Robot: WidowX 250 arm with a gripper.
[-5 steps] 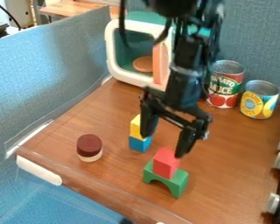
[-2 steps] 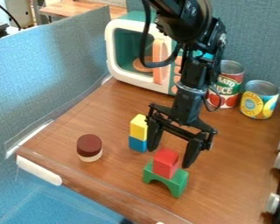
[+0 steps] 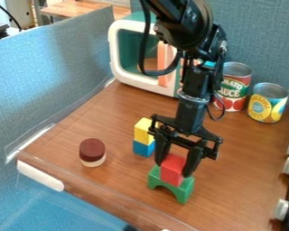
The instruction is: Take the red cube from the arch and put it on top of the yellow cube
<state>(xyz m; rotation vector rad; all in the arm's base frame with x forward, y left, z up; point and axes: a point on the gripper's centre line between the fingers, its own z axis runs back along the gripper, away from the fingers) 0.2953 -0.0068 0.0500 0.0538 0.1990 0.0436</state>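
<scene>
A blue fabric panel is bounding the brown wooden worktop at the view's left. A matching rear panel is standing behind it. Beyond the left panel, a light wood table is showing. Soft light is brightening the left panel.

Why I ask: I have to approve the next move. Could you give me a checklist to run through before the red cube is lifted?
1. Tool at the red cube: ok.
2. Firm grip on the red cube: cannot tell; contact on both sides isn't clear.
3. Red cube clear of the green arch: not ok, it sits on top of it.
4. Yellow cube stacked on the blue block: ok.
5. Top of the yellow cube free for placing: ok, nothing lies on it.
6. Gap between tool and yellow cube: cannot tell; they overlap in this view.
</scene>
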